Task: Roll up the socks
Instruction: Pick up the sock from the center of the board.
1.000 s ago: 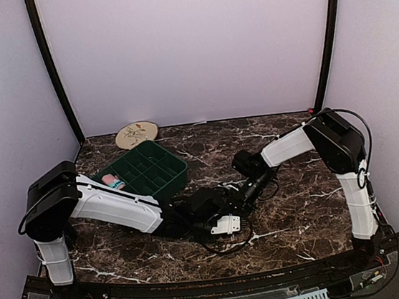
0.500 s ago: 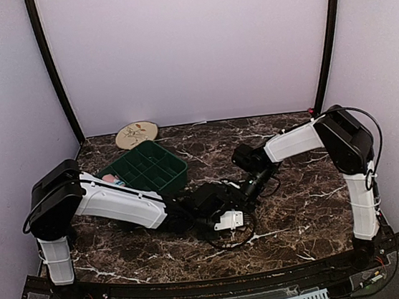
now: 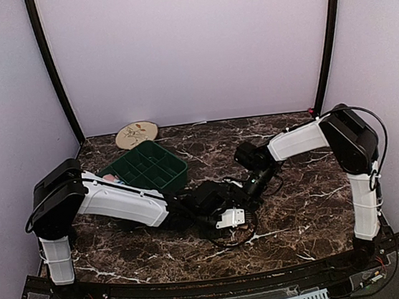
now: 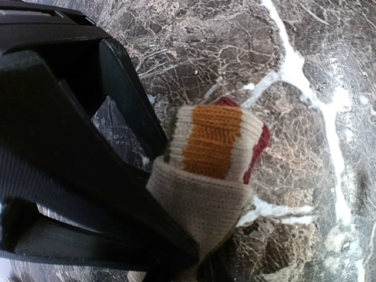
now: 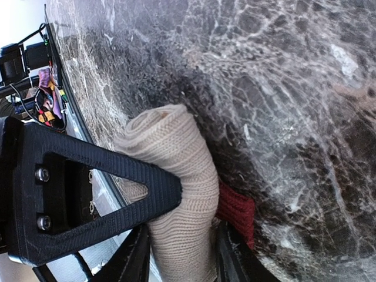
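Hold condition: the left gripper [image 4: 188, 252] is clamped narrow on the striped sock [image 4: 211, 158]. It pinches the cream cuff layer that wraps over the roll. I judge that this grip keeps the roll from unwinding while the cuff is folded around it.

Right gripper [image 3: 248, 194]: one finger [image 5: 117, 165] lies against the side of the roll, bracing it from the opposite side. Its other finger shows dark at the lower right of its wrist view, and this gripper is partly open, though I cannot tell whether it is moving.

Location: the sock sits low over the marble table [image 3: 301, 217], near its middle, where the two grippers meet. In the top view it is hidden beneath them.

Orientation, left wrist view: the long axis of the roll runs from the fingers at lower left up toward the upper right. The free end points away from the gripper and shows orange and cream stripes, with the dark red toe peeking out behind.

Orientation, right wrist view: the axis runs up the frame. The rounded cream end is at the top and dark red shows at lower right.
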`<act>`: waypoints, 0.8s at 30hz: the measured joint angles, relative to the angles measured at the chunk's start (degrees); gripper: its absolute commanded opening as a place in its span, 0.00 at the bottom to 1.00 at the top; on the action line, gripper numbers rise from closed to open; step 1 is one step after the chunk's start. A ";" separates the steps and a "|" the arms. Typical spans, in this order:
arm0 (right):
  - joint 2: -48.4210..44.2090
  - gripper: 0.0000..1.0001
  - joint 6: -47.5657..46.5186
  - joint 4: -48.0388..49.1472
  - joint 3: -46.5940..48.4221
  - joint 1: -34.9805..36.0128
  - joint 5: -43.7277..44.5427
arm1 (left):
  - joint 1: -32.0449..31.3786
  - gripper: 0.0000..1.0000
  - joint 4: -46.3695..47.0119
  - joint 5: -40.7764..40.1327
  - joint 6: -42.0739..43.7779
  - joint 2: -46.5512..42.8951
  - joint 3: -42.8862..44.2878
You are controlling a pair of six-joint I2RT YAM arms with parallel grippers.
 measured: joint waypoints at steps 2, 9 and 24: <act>-0.20 0.54 0.09 -0.20 -0.04 -0.02 -0.07 | 0.09 0.00 -0.04 0.22 -0.17 0.09 0.02; -1.53 0.55 -0.48 -0.68 -0.57 -0.35 0.66 | 0.42 0.00 -0.15 1.20 -0.50 0.37 0.26; -5.79 0.53 0.02 2.21 -5.29 -0.68 5.09 | 0.42 0.00 0.52 3.67 -0.90 1.73 2.19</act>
